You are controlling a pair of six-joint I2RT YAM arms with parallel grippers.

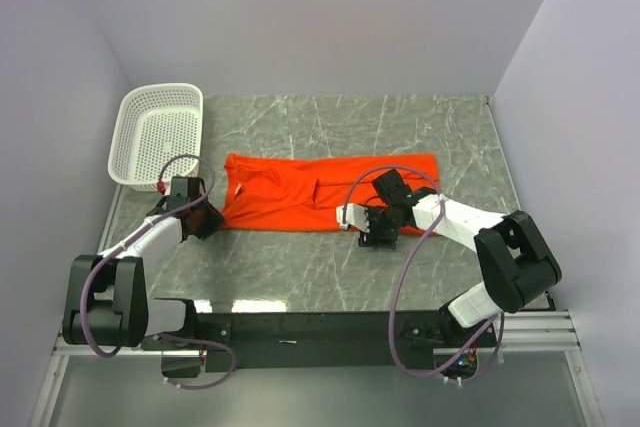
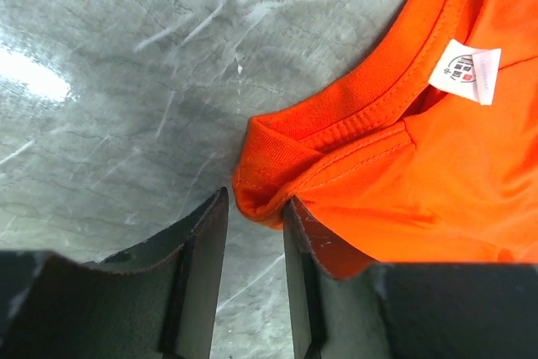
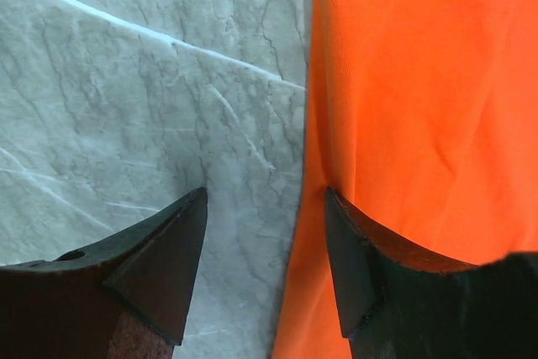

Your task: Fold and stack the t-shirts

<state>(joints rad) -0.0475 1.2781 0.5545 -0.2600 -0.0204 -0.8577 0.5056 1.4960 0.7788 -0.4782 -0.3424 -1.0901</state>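
The orange-red t-shirt [image 1: 330, 193] lies folded into a long band across the middle of the marble table [image 1: 300, 267]. My left gripper [image 1: 208, 217] is at its left end by the collar. In the left wrist view its jaws [image 2: 255, 199] stand a little apart, with a bunched corner of the t-shirt [image 2: 277, 166] at their tips touching the right finger [image 2: 303, 266]; table shows in the gap. A white label [image 2: 465, 71] sits inside the collar. My right gripper [image 1: 378, 237] is open at the band's near edge [image 3: 266, 192], one finger over the t-shirt [image 3: 420, 81] and one over bare table.
A white perforated basket [image 1: 158, 134] stands at the back left corner, close behind the left arm. Walls close in the table at the back and on both sides. The arms' bases and cables sit along the near edge.
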